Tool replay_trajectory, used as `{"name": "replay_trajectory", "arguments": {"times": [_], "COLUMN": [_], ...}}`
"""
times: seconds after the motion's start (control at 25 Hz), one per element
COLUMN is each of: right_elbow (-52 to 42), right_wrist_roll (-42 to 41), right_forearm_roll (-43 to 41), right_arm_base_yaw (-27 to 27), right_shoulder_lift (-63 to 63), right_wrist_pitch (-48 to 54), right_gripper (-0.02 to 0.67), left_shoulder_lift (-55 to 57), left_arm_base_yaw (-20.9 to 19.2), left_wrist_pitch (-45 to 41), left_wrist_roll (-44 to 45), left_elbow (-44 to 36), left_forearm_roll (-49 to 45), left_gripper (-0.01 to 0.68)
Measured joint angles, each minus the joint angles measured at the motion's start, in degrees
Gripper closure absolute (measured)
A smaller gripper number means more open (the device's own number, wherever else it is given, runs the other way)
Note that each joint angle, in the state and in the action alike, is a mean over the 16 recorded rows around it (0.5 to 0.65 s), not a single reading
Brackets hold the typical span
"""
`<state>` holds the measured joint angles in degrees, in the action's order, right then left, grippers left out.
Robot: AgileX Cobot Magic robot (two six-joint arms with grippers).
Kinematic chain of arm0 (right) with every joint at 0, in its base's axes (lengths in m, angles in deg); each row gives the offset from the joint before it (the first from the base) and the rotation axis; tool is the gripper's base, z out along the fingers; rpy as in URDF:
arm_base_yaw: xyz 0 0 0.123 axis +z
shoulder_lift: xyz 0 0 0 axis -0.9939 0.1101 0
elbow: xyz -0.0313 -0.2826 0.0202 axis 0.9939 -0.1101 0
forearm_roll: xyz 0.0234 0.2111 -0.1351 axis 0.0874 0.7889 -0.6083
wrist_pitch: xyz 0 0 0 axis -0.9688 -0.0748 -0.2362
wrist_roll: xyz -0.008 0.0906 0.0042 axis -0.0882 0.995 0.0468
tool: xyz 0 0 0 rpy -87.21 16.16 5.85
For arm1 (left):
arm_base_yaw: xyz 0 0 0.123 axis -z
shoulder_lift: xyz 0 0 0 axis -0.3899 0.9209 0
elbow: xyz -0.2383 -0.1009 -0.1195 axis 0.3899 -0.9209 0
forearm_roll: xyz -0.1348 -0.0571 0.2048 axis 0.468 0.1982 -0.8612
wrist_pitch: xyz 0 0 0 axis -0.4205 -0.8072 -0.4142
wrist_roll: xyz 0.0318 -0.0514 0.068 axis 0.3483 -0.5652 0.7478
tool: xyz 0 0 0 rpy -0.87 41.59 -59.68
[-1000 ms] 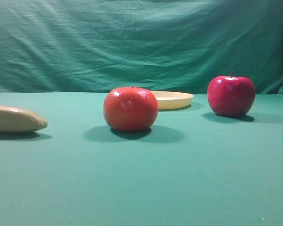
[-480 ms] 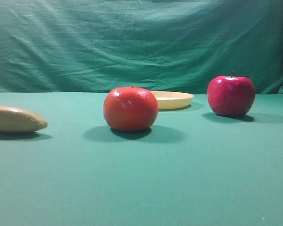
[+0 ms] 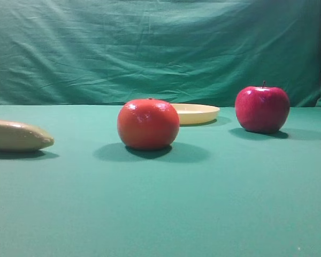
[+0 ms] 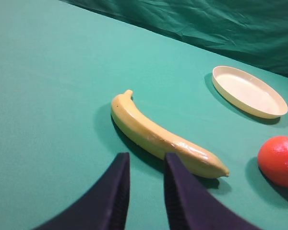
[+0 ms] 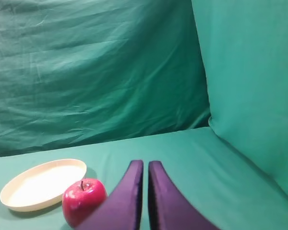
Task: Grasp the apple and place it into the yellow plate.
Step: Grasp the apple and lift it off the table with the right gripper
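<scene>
Exterior high view: the apple sits on the green table at right, apart from the yellow plate, which lies farther back and is partly hidden by an orange-red fruit; a banana lies at far left.

Left wrist view: the left gripper, fingers narrowly parted and holding nothing, hovers just beside the banana; plate and fruit lie beyond.

Right wrist view: the right gripper, fingers closed together and empty, hangs beside the apple, which stands just next to the plate.
</scene>
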<state>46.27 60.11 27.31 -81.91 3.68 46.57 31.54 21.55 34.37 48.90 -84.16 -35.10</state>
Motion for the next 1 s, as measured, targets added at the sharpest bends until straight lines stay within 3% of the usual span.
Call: {"name": "replay_trajectory", "arguments": {"times": [0.36, 1.0], "right_elbow": [9.17, 34.88], "right_wrist_roll": [-2.68, -17.39], "right_forearm_roll": [0.79, 0.47], "right_arm_base_yaw": [0.0, 0.0], "right_shoulder_lift": [10.44, 51.78], "right_wrist_pitch": [1.79, 19.84], "right_gripper": [0.649, 0.649], "left_shoulder_lift": [0.0, 0.0], "left_arm_base_yaw": [0.0, 0.0], "left_wrist_pitch": [0.0, 0.0], "left_wrist_roll": [0.0, 0.0], "left_elbow": [0.0, 0.0], "left_forearm_roll": [0.0, 0.0], "left_gripper": [0.516, 0.516]}}
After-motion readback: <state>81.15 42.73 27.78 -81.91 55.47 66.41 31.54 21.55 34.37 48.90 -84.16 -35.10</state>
